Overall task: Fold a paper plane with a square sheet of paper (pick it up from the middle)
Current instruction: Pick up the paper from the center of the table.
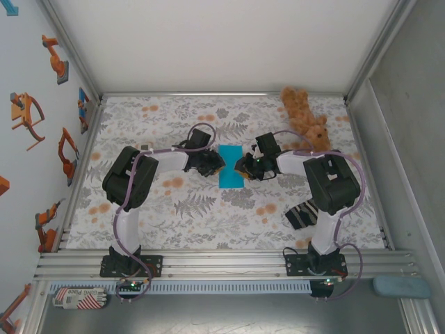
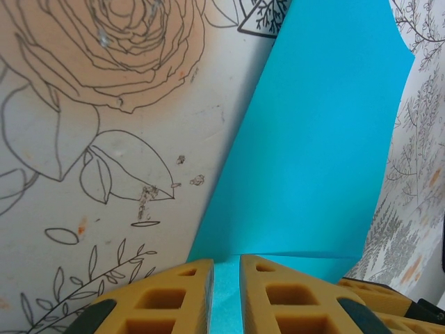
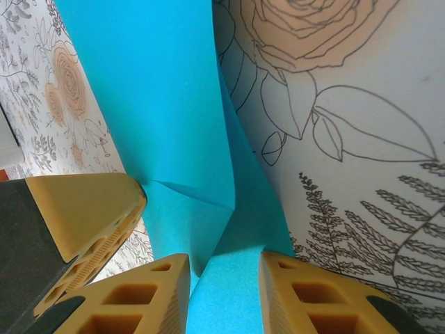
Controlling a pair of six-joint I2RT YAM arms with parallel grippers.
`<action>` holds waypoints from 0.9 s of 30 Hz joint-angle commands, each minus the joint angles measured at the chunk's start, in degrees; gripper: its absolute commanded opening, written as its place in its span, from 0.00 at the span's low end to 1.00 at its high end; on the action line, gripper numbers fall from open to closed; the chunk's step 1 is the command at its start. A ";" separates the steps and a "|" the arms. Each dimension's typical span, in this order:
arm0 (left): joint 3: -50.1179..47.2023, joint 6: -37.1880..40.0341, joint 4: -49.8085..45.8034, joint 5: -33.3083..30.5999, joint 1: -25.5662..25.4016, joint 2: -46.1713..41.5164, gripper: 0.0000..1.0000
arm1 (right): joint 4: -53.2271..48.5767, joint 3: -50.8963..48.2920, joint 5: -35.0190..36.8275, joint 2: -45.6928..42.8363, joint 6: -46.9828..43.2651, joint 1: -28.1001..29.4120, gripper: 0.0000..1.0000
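Left pincer (image 2: 226, 268) is nipped nearly shut on the near edge of the blue paper (image 2: 313, 153) — only a thin strip of blue shows between its yellow pads. Right pincer (image 3: 224, 268) is looser: its two pads stand partway apart at the bottom of its own view, with a raised fold of the paper running up between them, and as far as I can see they aren't squeezing it. From overhead the two meet nose to nose in the middle of the frame, the left one at the paper's left edge and the right one at its right edge. The paper is a narrow upright strip lying on the flowery tablecloth (image 1: 208, 216), dead centre. Further out — a brown teddy bear (image 1: 306, 115) in the upper right and a dark striped cloth (image 1: 302, 214) lower right, beside the right arm.
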 commanded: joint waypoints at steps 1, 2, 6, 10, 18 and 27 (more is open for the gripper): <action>-2.15 -0.81 -4.75 -0.73 0.14 1.42 0.18 | 1.79 0.19 1.69 -1.12 0.75 0.52 0.30; -2.15 -0.81 -4.79 -0.65 0.11 1.44 0.18 | 1.91 0.12 1.91 -1.36 0.83 0.53 0.29; -2.06 -0.85 -4.60 -0.43 0.18 1.52 0.18 | 2.21 0.49 1.55 -0.78 1.05 0.52 0.25; -2.13 -0.72 -4.50 -0.40 0.18 1.53 0.18 | 2.43 0.41 1.52 -0.40 1.47 0.54 0.23; -2.18 -0.85 -4.47 -0.40 0.18 1.61 0.18 | 0.04 0.41 3.36 0.28 2.00 0.54 0.27; -2.51 -0.89 -4.38 -0.34 0.18 1.52 0.18 | 1.64 1.28 1.83 1.73 2.27 0.52 0.27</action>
